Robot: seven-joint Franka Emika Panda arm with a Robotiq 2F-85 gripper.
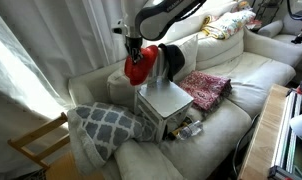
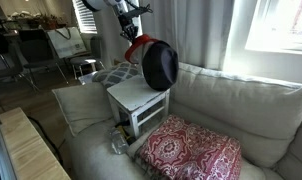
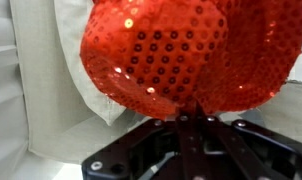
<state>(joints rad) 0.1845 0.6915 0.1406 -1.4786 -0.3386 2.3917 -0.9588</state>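
My gripper (image 3: 186,118) is shut on a fold of a red sequined cloth item (image 3: 181,50), which fills the top of the wrist view. In both exterior views the red item (image 1: 141,67) (image 2: 138,47) hangs from the gripper (image 1: 134,46) (image 2: 131,30) above a small white chair (image 1: 163,99) (image 2: 137,99) standing on the sofa. A black round object (image 1: 172,60) (image 2: 160,65) sits right beside the red item at the chair's back edge. Whether the two touch is unclear.
A grey and white patterned pillow (image 1: 106,125) (image 2: 115,75) lies beside the white chair. A red patterned cushion (image 1: 205,88) (image 2: 191,152) lies on the sofa seat on the other side. A wooden chair (image 1: 36,142) stands by the curtain, and a wooden table edge (image 2: 31,150) is near.
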